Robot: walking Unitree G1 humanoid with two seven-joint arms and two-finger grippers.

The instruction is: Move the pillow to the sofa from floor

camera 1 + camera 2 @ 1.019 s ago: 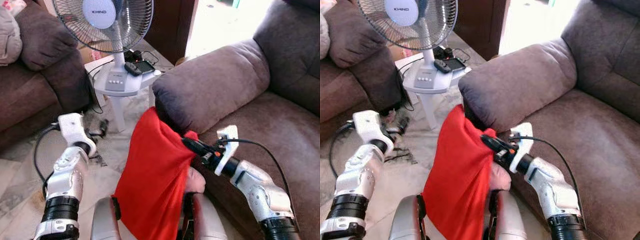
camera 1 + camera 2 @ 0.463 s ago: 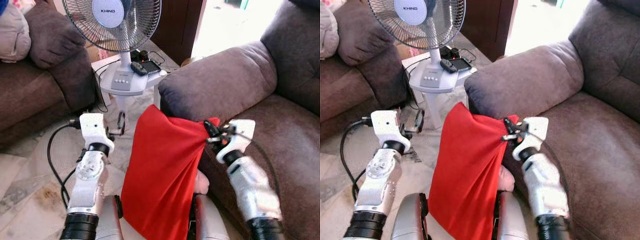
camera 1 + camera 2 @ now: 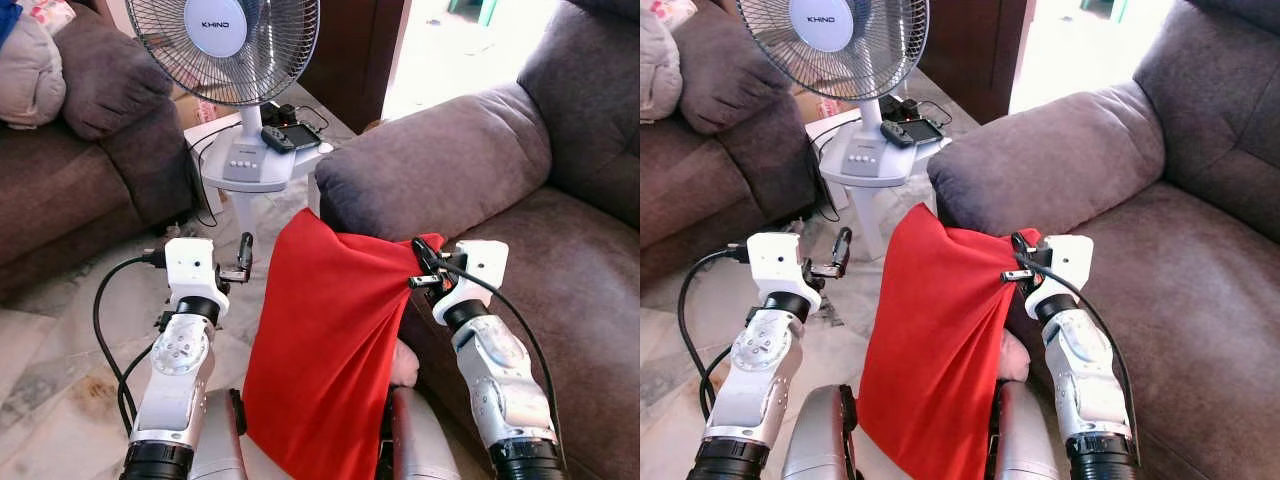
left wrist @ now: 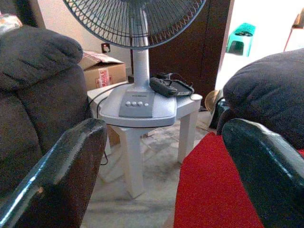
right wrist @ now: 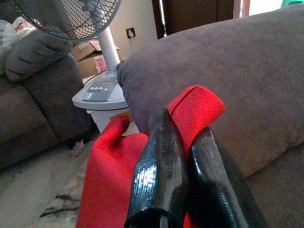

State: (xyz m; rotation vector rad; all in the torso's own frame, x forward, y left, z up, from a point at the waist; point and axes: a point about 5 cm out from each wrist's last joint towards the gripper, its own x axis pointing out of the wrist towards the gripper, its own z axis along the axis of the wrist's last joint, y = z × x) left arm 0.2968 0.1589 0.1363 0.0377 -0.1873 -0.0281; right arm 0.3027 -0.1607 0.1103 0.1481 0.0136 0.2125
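The red pillow (image 3: 325,340) hangs limp in front of me, between my arms, with its lower end down by my legs. My right gripper (image 3: 424,272) is shut on the pillow's top right corner (image 5: 197,107), just in front of the brown sofa's armrest (image 3: 440,160). The sofa seat (image 3: 570,260) lies to the right of that arm. My left gripper (image 3: 243,260) is held up a little left of the pillow, apart from it. Its fingers (image 4: 71,166) stand wide open with nothing between them.
A standing fan (image 3: 225,45) sits on a small white table (image 3: 250,165) with a remote and cables, straight ahead beside the armrest. A second brown sofa (image 3: 70,190) with a light cushion is at the left. Marble floor (image 3: 60,330) lies between them.
My right gripper has moved the pillow's corner to the right, by the armrest. My left arm has moved up and to the right, closer to the pillow. The camera has shifted slightly.
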